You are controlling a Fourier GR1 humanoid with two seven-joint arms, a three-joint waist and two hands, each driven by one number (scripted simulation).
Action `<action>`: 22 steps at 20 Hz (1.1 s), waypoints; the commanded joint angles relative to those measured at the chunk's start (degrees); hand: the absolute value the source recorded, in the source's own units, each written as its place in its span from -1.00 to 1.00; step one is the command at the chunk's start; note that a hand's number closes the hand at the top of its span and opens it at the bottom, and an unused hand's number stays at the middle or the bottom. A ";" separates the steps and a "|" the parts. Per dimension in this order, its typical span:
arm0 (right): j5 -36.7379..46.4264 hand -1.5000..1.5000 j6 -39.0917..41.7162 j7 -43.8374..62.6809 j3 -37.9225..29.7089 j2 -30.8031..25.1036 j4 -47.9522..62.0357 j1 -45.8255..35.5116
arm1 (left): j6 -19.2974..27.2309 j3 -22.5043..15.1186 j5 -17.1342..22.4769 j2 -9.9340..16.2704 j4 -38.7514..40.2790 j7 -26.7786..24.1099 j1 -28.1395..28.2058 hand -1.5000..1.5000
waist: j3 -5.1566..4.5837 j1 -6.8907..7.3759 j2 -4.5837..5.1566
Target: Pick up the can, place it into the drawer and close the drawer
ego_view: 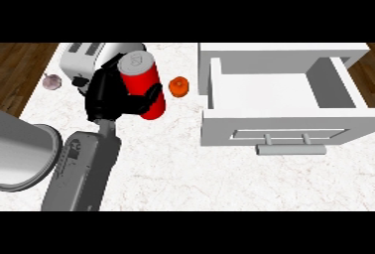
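Left of the open drawer (pixel 282 94), above the marble counter (pixel 183 168), my left hand (pixel 110 96) was wrapped round the red can (pixel 144 82). The fingers curled across its side and the thumb hooked its lower end, so the can was pinched between them rather than resting on anything I could see. It leaned, its silver top tipped up and away from me, probably because my wrist came at it from below and to the side. I judged it already lifted, since its whole length showed in front of the toaster (pixel 84 57) behind it.

My right hand did not show at all.

The drawer stood pulled out toward me, its white inside showing nothing in it, its handle (pixel 290 148) facing my way. That left room to lower the can in from above, then push the front shut. Between the can and the drawer lay a small orange thing (pixel 179 86), so I reckoned the carry should pass over it. Farther left of the drawer, beyond the toaster, sat a small purplish thing (pixel 52 82), well out of the path. A grey round vessel (pixel 26 158) stood at the far left edge.
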 commanded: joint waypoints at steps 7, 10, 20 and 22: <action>0.42 -1.00 -0.10 2.93 0.15 -1.03 1.34 -2.95 | 10.70 -6.65 -1.06 -0.68 5.70 1.71 -11.90 1.00 | -0.01 -0.42 0.17; -0.19 -1.00 -0.36 2.39 -0.47 -1.10 0.96 -2.48 | 13.55 -7.82 -0.01 -0.69 5.60 5.26 -15.76 1.00 | -0.01 -0.40 0.10; -0.70 -1.00 1.44 1.89 -0.30 -0.02 0.98 -1.60 | 23.07 -11.38 3.32 -0.69 18.00 5.20 -31.32 1.00 | 0.02 -1.28 0.16; -1.56 -1.00 -1.98 4.65 0.78 0.06 -3.80 -2.27 | 17.49 -6.72 3.50 -0.69 23.14 2.50 -34.55 1.00 | -0.02 -1.16 0.29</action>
